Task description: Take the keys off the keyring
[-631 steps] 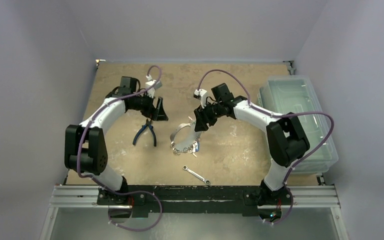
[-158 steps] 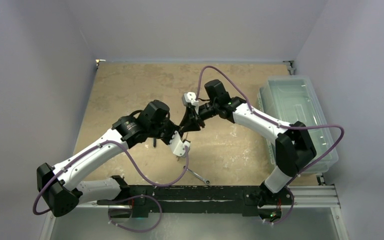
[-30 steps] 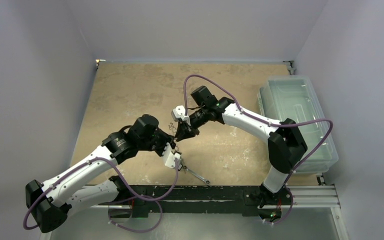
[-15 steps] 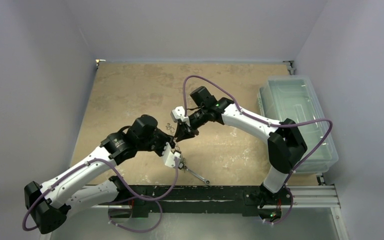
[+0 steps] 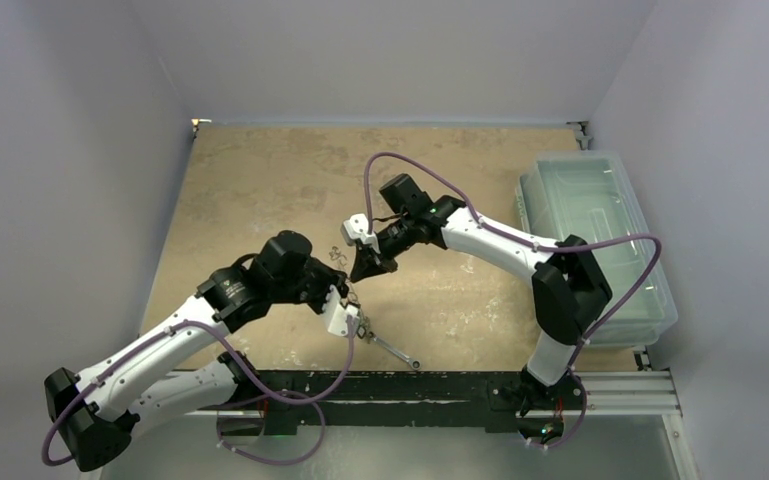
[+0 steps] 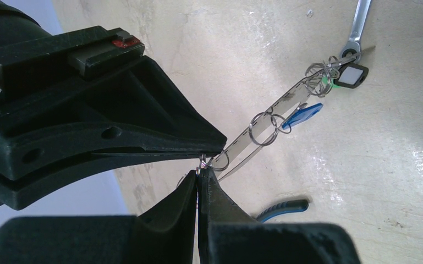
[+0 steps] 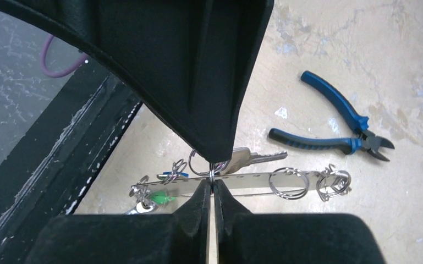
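The keyring (image 7: pixel 253 179) is no longer lying on the table; it is held lifted in mid-air near the centre. The left gripper (image 6: pixel 200 175) and right gripper (image 7: pixel 211 181) are both clenched on it at one spot, tips touching. The keys (image 6: pixel 302 114) remain threaded, so none is judged removed.

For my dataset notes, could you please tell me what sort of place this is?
Probably a robotics lab test cell: plain grey walls enclose the tabletop, a metal rail spans its near edge, and pliers lie out.
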Motion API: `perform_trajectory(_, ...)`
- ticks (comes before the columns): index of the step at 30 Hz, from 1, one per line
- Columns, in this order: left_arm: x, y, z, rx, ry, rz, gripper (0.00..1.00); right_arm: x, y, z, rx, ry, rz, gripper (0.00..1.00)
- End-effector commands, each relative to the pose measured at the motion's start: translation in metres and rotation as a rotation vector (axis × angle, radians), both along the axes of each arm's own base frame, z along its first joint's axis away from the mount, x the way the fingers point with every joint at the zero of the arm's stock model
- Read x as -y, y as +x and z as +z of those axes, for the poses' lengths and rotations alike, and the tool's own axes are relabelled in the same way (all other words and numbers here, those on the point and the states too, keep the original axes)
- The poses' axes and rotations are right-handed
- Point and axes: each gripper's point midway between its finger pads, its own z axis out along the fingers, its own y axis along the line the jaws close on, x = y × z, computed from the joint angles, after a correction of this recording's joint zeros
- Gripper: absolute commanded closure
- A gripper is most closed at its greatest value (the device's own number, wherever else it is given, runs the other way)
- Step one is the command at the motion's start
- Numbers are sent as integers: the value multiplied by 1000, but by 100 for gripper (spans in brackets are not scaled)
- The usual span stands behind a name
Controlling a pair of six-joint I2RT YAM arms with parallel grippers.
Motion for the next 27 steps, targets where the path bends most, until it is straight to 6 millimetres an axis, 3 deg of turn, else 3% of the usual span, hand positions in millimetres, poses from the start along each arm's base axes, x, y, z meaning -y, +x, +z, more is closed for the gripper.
perform_trajectory(1,7,3,25,49,-70,-5,100,-4,1,5,14,18,12,100)
perform_trajectory(6,0,0,25,42,-59,15,100,0,6,4,0,20,-13,100)
perform_trajectory(11,-11,-9,12,34,-40,16,100,5,9,15,-70,60,-19,100)
perform_trajectory(18,-14,-12,7,34,-28,3,100,4,-10,38,-207,104,27,100)
perform_trajectory(27,-22,-15,-2,116,-20,-22,100,8,-15,42,-237,106,53,100)
